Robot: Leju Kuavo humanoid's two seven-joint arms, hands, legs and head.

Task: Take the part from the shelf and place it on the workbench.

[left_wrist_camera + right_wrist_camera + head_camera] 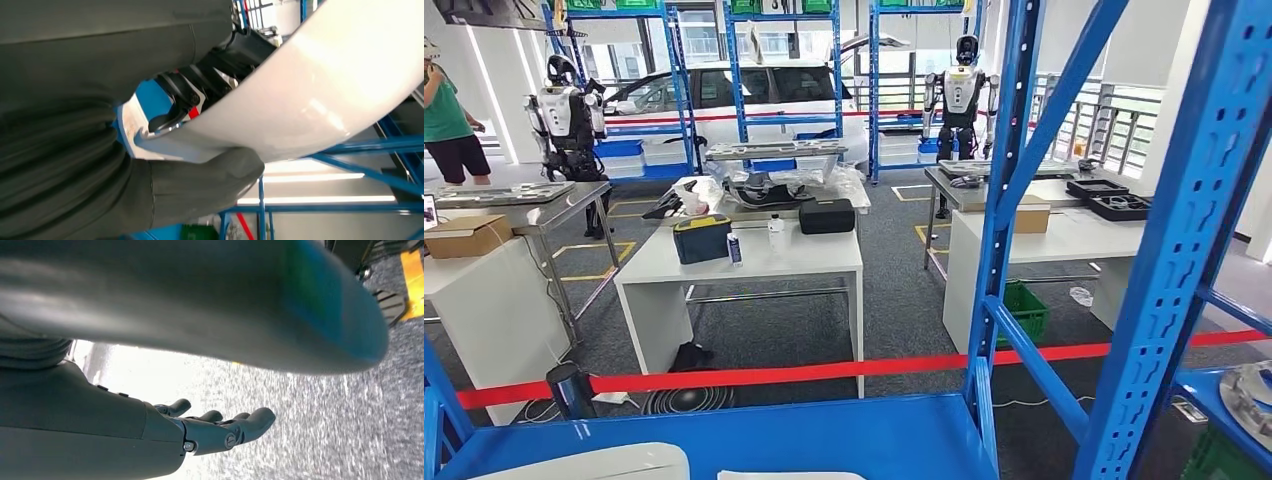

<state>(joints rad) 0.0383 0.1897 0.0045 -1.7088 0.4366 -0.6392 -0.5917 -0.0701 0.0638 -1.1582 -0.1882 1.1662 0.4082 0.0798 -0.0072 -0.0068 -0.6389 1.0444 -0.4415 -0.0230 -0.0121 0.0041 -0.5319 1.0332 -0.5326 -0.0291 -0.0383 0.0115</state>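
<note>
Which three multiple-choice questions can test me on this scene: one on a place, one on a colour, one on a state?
1. The dark blue case stands on: A the floor; B the white table; C the blue shelf.
2. The barrier tape is: A yellow; B green; C red.
3. The left hand: A grips the white part; B hangs free; C holds a bottle.

Key: B, the case sits on the tabletop; C, a red strip crosses the head view; A, the hand clasps the part's edge in the left wrist view.
</note>
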